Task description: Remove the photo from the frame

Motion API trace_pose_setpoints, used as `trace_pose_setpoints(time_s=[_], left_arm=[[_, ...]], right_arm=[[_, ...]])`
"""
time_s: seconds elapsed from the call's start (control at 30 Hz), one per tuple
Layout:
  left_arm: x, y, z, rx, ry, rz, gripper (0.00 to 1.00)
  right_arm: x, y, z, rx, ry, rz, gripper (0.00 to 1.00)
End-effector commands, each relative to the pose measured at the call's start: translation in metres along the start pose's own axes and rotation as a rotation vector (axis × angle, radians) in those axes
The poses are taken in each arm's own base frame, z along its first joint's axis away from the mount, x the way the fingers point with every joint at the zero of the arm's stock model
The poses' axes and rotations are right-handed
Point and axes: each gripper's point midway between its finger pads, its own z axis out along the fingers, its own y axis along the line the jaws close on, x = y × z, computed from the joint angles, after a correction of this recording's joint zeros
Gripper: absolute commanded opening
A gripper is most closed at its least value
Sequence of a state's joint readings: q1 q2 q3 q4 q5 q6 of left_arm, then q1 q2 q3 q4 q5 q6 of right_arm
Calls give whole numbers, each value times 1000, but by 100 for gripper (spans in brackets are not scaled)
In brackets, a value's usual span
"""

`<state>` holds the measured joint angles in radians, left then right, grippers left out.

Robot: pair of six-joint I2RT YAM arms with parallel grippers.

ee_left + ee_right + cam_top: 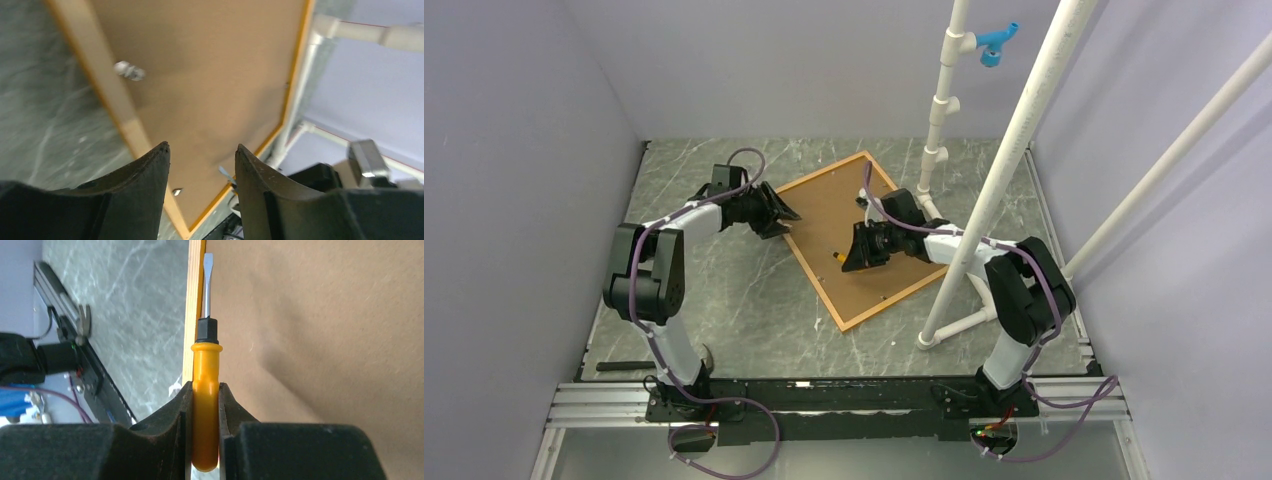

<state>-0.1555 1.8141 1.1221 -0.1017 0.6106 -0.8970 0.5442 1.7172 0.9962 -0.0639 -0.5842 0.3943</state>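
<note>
The frame (889,307) lies face down with its brown board (834,215) on, so the photo is probably inside, hidden. Your right gripper (205,386) squeezes the screwdriver (205,360) above the board. Your left gripper (202,149) gapes above the frame.

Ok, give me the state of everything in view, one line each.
frame, lying flat, back side up.
backing board, seated in the frame, not lifted.
photo, not visible; only the back side shows.
screwdriver, clamped by its handle, blade in the air above the board.
right gripper, shut on the screwdriver.
left gripper, open, empty, over the frame's left side.
</note>
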Motion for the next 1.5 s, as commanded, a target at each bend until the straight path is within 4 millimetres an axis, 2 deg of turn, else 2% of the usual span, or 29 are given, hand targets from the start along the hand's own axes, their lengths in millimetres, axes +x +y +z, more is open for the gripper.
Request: trace_pose_setpoints(time_s=[0.0,0.2,0.33,0.5,0.73,0.9,1.2,1.47], left_arm=[[13,46,-19,-266,9,-7,54],[18,62,-13,-316,33,-59,54],[29,64,1,-257,86,-94,52],[33,65,6,-244,93,-92,52],[41,68,15,-254,121,-85,50],[47,72,18,-272,133,-84,44],[48,77,22,-283,144,-93,28],[48,79,22,-291,145,-88,24]], right_arm=[[5,15,-13,-46,103,-94,0],[20,17,-15,-76,191,-110,0],[34,11,-7,-36,250,-106,0],[49,14,-1,-28,297,-110,0],[56,11,-3,0,298,-108,0],[60,7,-5,20,314,-105,0],[63,15,-8,-23,318,-113,0],[71,13,-9,-20,335,-103,0]])
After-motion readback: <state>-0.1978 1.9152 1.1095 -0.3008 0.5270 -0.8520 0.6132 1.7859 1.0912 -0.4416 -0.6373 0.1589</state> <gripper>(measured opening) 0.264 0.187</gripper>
